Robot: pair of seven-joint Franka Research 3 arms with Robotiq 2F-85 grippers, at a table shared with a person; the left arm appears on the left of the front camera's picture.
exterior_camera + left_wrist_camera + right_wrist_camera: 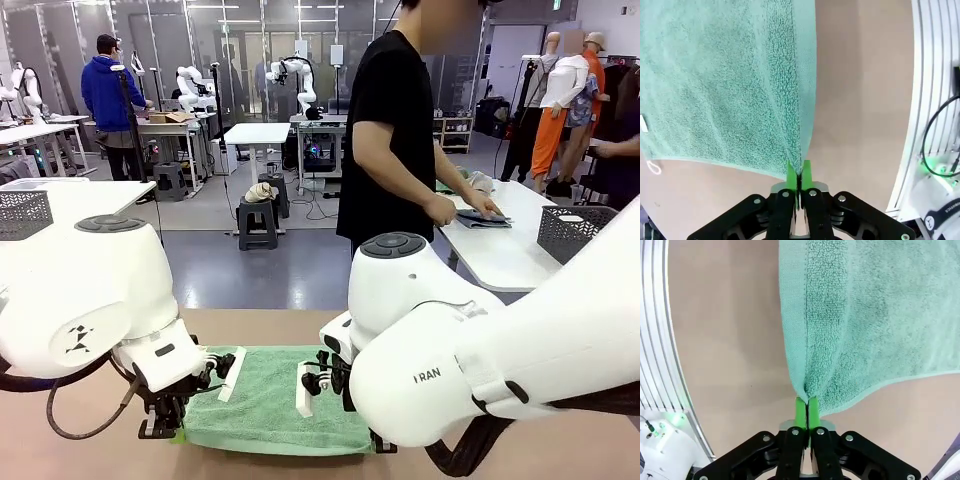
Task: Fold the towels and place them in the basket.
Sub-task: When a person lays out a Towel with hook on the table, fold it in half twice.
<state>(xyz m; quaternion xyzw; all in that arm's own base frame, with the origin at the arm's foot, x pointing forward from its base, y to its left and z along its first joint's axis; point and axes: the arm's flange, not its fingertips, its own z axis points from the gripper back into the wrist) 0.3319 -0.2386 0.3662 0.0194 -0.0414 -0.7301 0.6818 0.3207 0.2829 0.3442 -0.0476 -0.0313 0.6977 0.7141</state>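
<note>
Two corners of the mint green towel (270, 400) were pinched when I looked, one by each claw. In the front view the towel lay spread on the tan table (560, 445) at about 6 o'clock, between the two white arms.

The left gripper (798, 172) sat at the towel's 7 o'clock corner. In its wrist view the green pads were pressed together on a fold of terry at the hem, and the cloth spread away toward 11 o'clock over the table. A small white tag (643, 123) showed at the 9 o'clock edge of that view.

The right gripper (806, 407) was clamped on the towel's other near corner, pads closed on a bunched bit of hem. In its wrist view the cloth fanned out toward 1 o'clock.

Beyond the table, at 2 o'clock in the front view, a person (395, 130) in a black shirt had a hand (487, 207) on a blue-grey towel (483, 220) lying on a white table (500, 265). A dark mesh basket (575, 232) stood on that table at 3 o'clock, near the cloth but apart from it. Another mesh basket (22, 213) sat at 9 o'clock on a different table.
</note>
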